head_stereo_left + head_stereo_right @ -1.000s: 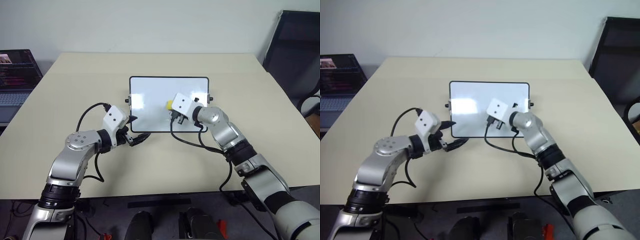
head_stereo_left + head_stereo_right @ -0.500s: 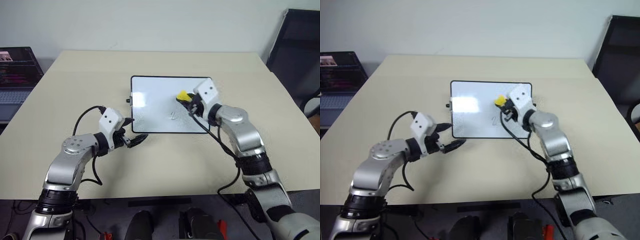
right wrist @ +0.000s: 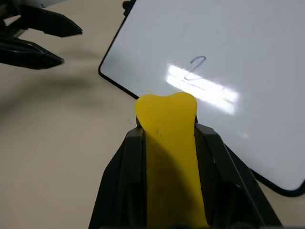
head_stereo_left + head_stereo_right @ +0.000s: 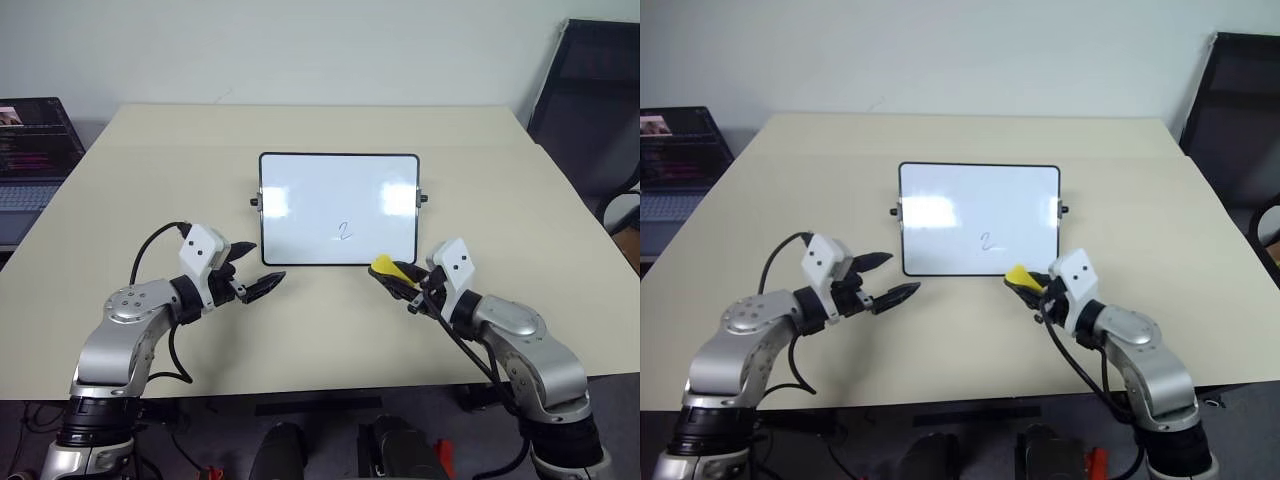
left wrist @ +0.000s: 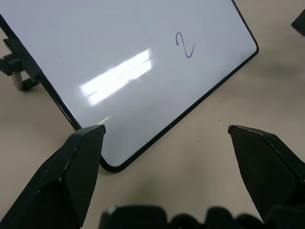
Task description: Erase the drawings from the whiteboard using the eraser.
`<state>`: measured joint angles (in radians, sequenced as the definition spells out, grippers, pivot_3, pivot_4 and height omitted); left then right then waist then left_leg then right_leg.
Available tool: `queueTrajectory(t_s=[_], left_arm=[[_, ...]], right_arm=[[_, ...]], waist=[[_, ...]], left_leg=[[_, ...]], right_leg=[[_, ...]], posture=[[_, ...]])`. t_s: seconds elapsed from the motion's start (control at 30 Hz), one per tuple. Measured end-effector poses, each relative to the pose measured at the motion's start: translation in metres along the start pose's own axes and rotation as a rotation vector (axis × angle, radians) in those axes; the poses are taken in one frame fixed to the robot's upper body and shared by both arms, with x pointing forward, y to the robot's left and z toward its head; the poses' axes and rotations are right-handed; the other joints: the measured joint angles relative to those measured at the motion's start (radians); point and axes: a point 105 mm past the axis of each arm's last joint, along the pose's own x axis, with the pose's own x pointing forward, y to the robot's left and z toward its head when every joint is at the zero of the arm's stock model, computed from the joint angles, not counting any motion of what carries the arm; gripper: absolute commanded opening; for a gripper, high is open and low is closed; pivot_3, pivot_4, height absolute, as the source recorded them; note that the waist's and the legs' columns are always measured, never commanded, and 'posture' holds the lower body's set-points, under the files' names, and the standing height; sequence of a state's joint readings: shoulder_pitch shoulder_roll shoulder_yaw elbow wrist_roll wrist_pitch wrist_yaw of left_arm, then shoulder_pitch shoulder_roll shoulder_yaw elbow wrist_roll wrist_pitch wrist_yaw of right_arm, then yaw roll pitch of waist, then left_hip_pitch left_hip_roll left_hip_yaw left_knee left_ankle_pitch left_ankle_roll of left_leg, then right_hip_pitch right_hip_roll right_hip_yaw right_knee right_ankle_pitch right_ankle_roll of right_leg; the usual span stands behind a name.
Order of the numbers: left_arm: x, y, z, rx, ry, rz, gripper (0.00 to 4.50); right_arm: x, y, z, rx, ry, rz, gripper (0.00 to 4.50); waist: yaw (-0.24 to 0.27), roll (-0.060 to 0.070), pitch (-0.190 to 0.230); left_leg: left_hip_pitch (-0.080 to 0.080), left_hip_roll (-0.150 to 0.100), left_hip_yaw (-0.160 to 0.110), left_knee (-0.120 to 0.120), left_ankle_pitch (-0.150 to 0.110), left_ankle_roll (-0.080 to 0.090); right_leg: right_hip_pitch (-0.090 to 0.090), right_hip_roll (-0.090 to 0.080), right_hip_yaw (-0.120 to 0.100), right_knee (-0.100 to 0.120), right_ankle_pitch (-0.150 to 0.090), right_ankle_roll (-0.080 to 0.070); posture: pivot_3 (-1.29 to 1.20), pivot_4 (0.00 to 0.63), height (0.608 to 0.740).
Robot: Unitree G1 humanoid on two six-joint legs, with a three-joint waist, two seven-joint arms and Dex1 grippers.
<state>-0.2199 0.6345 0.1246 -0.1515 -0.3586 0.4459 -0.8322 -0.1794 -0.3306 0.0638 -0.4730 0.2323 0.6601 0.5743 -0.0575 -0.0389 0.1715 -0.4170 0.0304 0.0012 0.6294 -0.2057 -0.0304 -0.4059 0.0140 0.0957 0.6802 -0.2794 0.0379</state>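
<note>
Whiteboard (image 4: 300, 205) mostly clean, only "2" (image 4: 344, 231) left. R gripper (image 4: 400, 277) fingers pinching eraser (image 4: 387, 268) off-board; L gripper (image 4: 256, 270) fingers spread, empty.

Whiteboard (image 4: 300, 190) on table (image 4: 150, 180), a "2" (image 4: 344, 232) on it, right gripper (image 4: 392, 274) clamping yellow eraser (image 4: 386, 267)

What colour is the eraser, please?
Yellow; the eraser shows best in the right wrist view, clamped in the right end effector.
</note>
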Motion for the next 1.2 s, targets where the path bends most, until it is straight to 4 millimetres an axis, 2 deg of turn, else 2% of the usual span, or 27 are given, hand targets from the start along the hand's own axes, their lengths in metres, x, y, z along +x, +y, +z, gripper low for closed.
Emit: queueTrajectory(t_s=[0.13, 0.23, 0.37, 0.53, 0.63, 0.87, 1.2], left_arm=[[0.001, -0.001, 0.001, 0.006, -0.003, -0.011, 4.50], [0.003, 0.000, 0.006, 0.026, -0.014, -0.015, 4.50], [0.009, -0.004, 0.007, 0.038, -0.013, -0.029, 4.50], [0.013, -0.008, 0.007, 0.047, -0.009, -0.046, 4.50], [0.013, -0.009, 0.007, 0.050, -0.008, -0.052, 4.50], [0.013, -0.006, 0.001, 0.050, -0.008, -0.051, 4.50], [0.012, -0.007, -0.002, 0.053, -0.007, -0.058, 4.50]], right_arm=[[0.008, -0.005, 0.009, -0.035, -0.037, -0.041, 1.01], [0.023, -0.005, 0.020, -0.154, -0.036, -0.023, 1.01], [0.050, -0.012, 0.026, -0.386, 0.006, -0.023, 1.01], [0.086, -0.029, 0.042, -0.496, -0.009, -0.093, 1.01], [0.100, -0.041, 0.047, -0.532, -0.015, -0.150, 1.01], [0.119, -0.051, 0.043, -0.564, 0.010, -0.154, 1.01], [0.113, -0.019, -0.002, -0.692, 0.131, 0.096, 1.01]], waist=[[-0.001, 0.000, 0.000], [0.000, 0.000, 0.000], [0.000, 0.000, 0.000], [-0.002, 0.000, 0.000], [-0.001, 0.000, 0.000], [-0.001, 0.000, 0.000], [-0.002, -0.001, -0.001]], left_leg=[[0.000, 0.000, 0.000, 0.000, 0.000, 0.000], [0.000, 0.000, 0.000, 0.000, 0.000, 0.000], [0.000, 0.000, 0.001, 0.000, 0.000, 0.000], [0.000, 0.000, 0.001, -0.001, 0.000, 0.000], [-0.001, -0.001, 0.001, -0.001, 0.000, 0.000], [-0.001, 0.000, 0.001, -0.001, 0.000, 0.000], [0.003, 0.000, 0.001, 0.001, 0.001, 0.001]], right_leg=[[0.000, 0.001, 0.000, 0.000, 0.000, 0.000], [0.000, 0.001, -0.001, 0.000, 0.000, 0.000], [0.000, 0.000, 0.000, 0.000, 0.000, 0.000], [-0.001, 0.001, -0.001, 0.000, 0.003, -0.005], [-0.001, 0.000, -0.001, 0.000, 0.003, -0.005], [-0.001, 0.000, -0.001, 0.000, 0.003, -0.005], [0.002, 0.000, 0.000, 0.002, 0.003, -0.004]], posture=[[0.00, 0.150, 0.740], [0.00, 0.150, 0.740], [0.00, 0.150, 0.740], [0.00, 0.150, 0.740], [0.00, 0.150, 0.740], [0.00, 0.150, 0.740], [0.00, 0.150, 0.740]])
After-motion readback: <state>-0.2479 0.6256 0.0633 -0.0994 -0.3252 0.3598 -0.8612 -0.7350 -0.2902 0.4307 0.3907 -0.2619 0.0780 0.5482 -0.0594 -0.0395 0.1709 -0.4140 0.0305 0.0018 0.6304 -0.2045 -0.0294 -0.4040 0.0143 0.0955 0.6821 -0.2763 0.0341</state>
